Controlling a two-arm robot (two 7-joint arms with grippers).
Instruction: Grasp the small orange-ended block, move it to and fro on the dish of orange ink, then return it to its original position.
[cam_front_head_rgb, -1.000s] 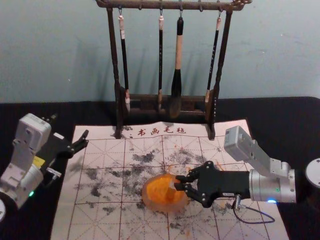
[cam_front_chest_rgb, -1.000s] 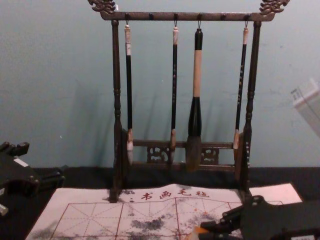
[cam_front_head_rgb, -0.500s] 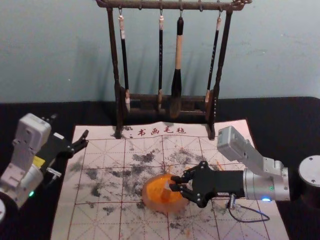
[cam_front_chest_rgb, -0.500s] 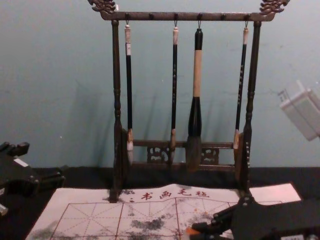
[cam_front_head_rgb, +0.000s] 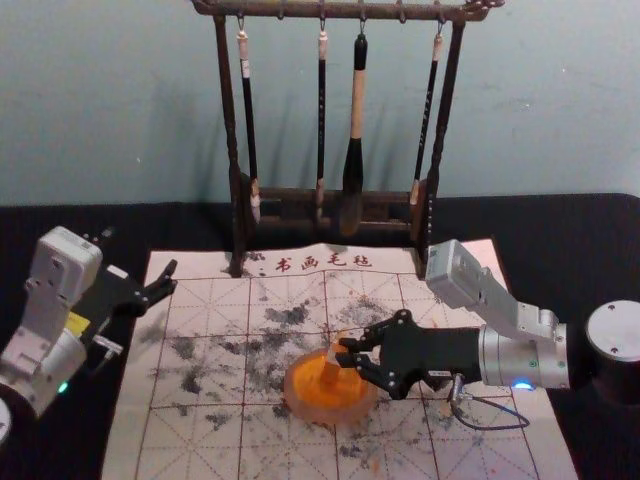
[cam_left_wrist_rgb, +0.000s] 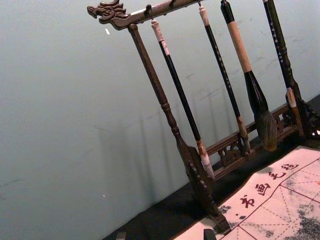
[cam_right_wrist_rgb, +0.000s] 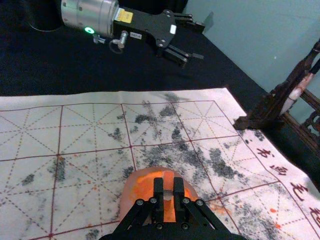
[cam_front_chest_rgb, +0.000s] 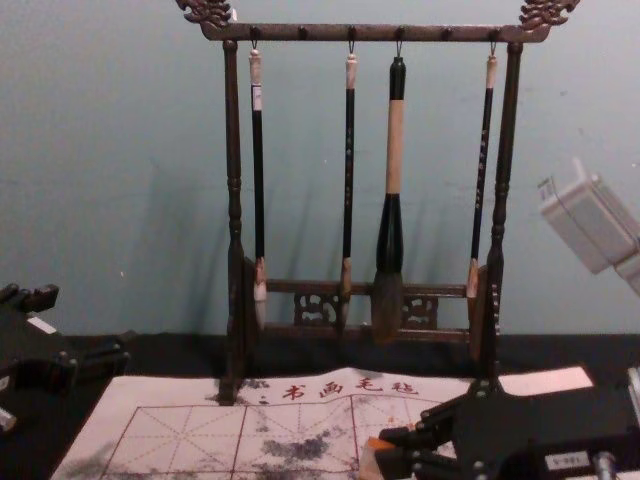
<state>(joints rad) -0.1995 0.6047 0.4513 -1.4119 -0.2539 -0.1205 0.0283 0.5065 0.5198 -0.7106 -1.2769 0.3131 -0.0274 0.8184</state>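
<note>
In the head view the right gripper reaches in from the right, over the orange ink dish, its fingers around the small block. Seen from the right wrist, the gripper is shut on the block, whose orange end points up; the dish lies beneath. Whether the block's lower end touches the ink cannot be told. The chest view shows the block's orange top at the fingertips. My left gripper is parked at the far left, open; its fingertips stand wide apart.
A dark wooden rack with several hanging brushes stands behind the dish, at the mat's back edge. The white gridded mat bears black smudges and orange specks. A wall rises behind the black table.
My right gripper has moved left and slightly toward the rack, carrying the block toward the dish's back part. The dish and my left arm have stayed still.
</note>
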